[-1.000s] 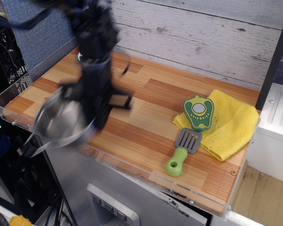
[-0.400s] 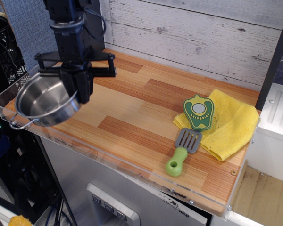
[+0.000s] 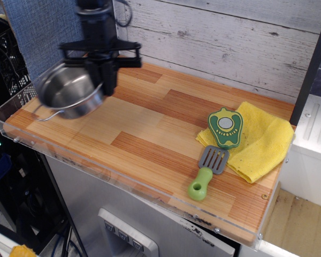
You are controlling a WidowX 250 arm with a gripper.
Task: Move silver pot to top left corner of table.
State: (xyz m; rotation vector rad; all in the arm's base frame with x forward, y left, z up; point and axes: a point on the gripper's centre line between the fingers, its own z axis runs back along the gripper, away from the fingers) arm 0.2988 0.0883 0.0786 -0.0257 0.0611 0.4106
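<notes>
The silver pot [image 3: 69, 92] is small, round and shiny, with a thin wire loop handle showing at its lower left. It hangs tilted above the left part of the wooden table [image 3: 150, 134], near the back left corner. My black gripper [image 3: 106, 80] comes down from above and is shut on the pot's right rim. The pot is slightly blurred.
A yellow cloth [image 3: 257, 140] lies at the right with a green pepper-shaped toy [image 3: 225, 127] on it. A green-handled spatula [image 3: 207, 172] lies in front of them. A clear acrylic rim [image 3: 96, 171] edges the table. A grey plank wall stands behind.
My gripper has carried the pot from the front left edge up and back toward the far left of the table.
</notes>
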